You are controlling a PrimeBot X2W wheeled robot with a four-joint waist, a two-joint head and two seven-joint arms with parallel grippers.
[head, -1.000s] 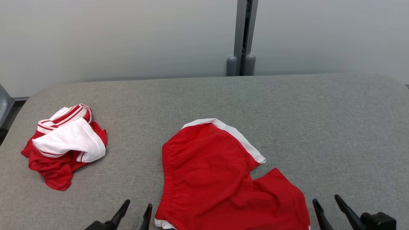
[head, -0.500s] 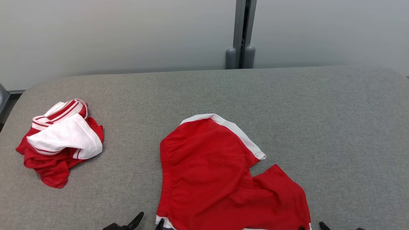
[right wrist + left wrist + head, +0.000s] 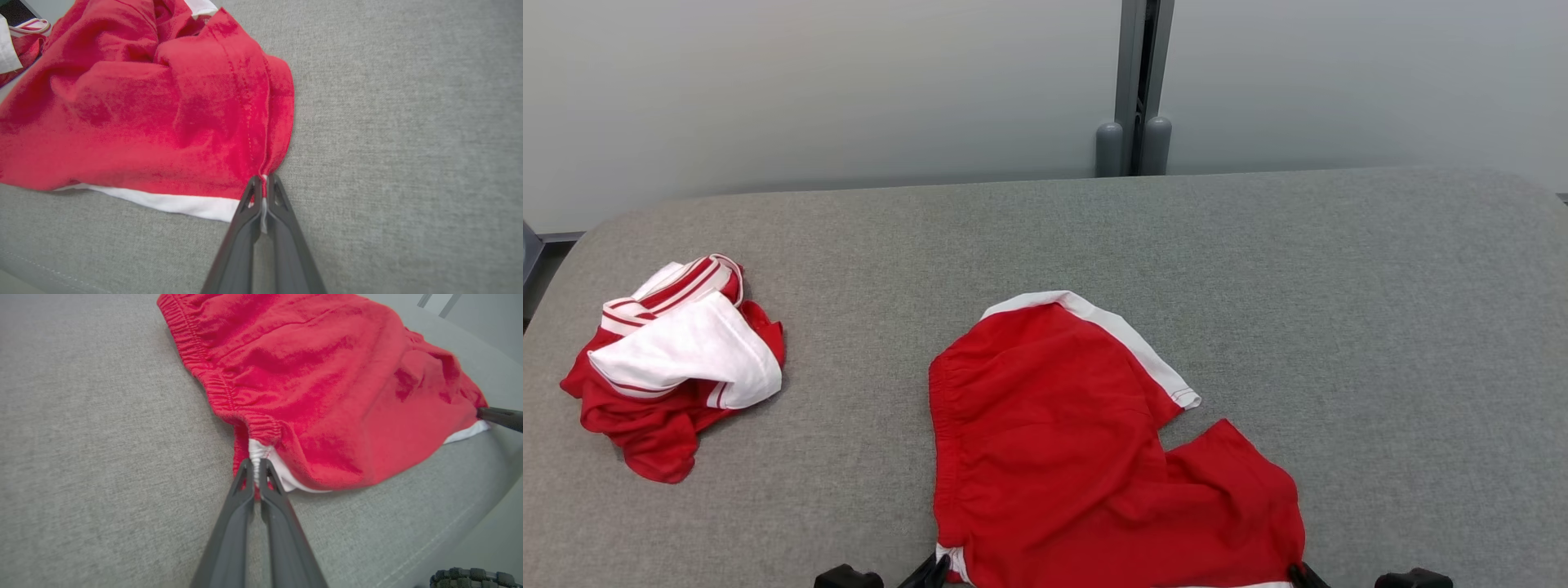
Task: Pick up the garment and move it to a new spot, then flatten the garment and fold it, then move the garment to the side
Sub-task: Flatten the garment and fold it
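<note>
The red garment [image 3: 1062,441] lies spread on the grey padded table [image 3: 1339,310], close to the near edge and roughly at the middle of its width. It is not flat. Soft creases cross the cloth, and one leg is folded over toward the far side, showing a white trim. Its elastic waistband [image 3: 212,379] runs along the robot's left side of the cloth.

The left gripper [image 3: 254,467] is clamped on the near left corner, where the waistband ends. Its two dark fingers are pressed together on a small bunch of white and red fabric. The right gripper [image 3: 263,183] is clamped the same way on the near right corner, its tips together on the red cloth just above the white hem band [image 3: 163,202]. In the head view both grippers barely rise above the bottom edge, each touching its own corner. From these angles it is hard to tell whether the pinched corners rest on the table or are raised slightly off it.

A second piece of clothing [image 3: 674,367], red and white with stripes, sits crumpled well apart on the table's left side. Behind the table stands a pale wall [image 3: 809,90] with a grey upright post [image 3: 1134,82].
</note>
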